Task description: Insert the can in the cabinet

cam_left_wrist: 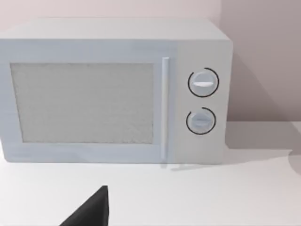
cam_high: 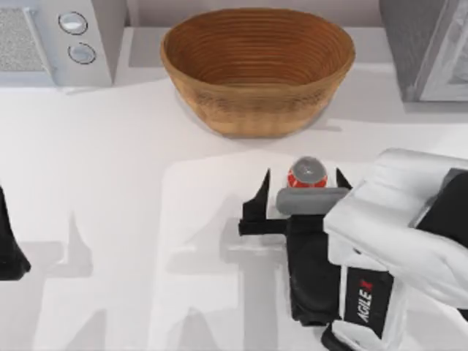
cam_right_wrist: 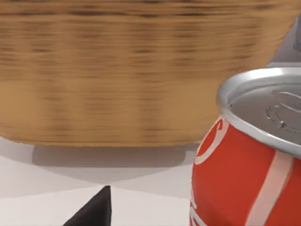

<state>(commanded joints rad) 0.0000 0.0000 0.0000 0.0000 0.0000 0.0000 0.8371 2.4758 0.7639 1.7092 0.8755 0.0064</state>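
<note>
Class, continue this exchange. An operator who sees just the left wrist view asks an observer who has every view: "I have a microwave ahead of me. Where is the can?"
Observer: The can stands upright on the table, in front of the basket and apart from it.
Operator: Is the right arm on it?
Observer: The right gripper is open, with one finger on each side of the can.
Operator: And the cabinet?
Observer: The cabinet is at the top view's far right corner, to the right of the basket.
</note>
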